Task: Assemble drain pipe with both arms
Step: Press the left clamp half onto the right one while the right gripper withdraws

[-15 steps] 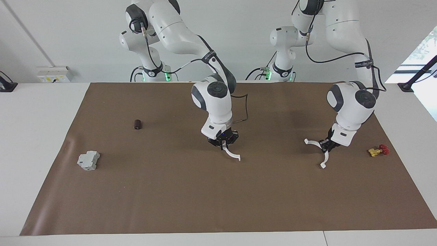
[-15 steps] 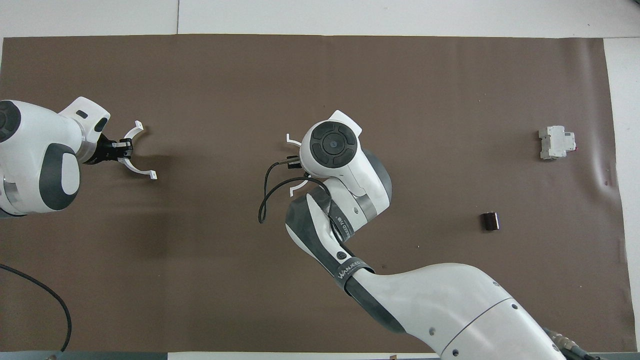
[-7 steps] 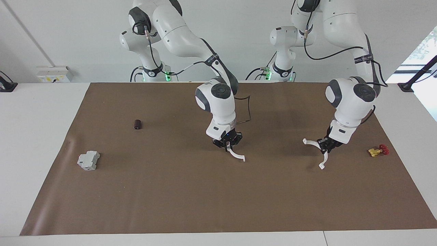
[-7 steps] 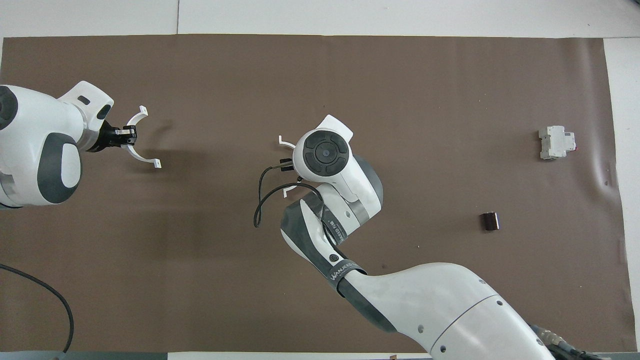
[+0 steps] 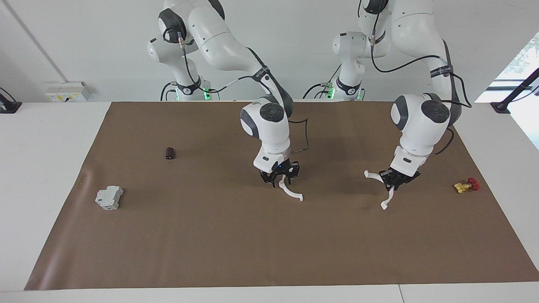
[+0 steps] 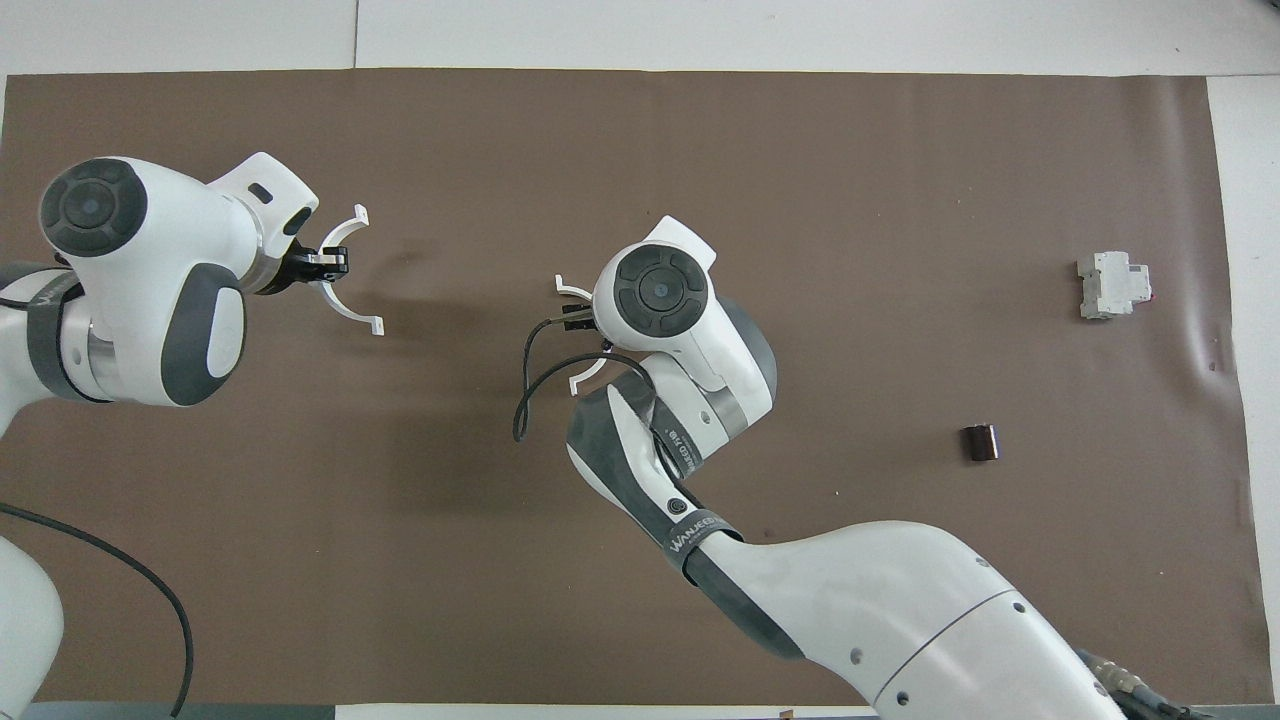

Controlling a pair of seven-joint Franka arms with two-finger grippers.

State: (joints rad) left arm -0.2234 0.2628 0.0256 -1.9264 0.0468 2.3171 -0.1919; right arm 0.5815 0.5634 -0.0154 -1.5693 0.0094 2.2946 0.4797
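Cylinder [image 5: 169,153]: small and dark, on the mat [image 5: 210,244] toward the right arm's end; not part of this job.
Right gripper [image 5: 280,180]: low over the mat's middle, above one white arc [image 5: 291,192]. Whether it grips the arc or has let go I cannot tell.
Left gripper [image 5: 393,182]: over the mat toward the left arm's end, clamped on the second arc [image 5: 372,176] at mid-curve, both tabs free.
Red-yellow fitting [image 5: 465,185]: on the mat at the left arm's end.
Grey box [image 5: 109,198]: on the mat at the right arm's end.
Handling: the arcs look light, thin and springy. I'd pinch mid-curve, lightly, since hard squeezing may flex them. Keep the end tabs clear for mating.
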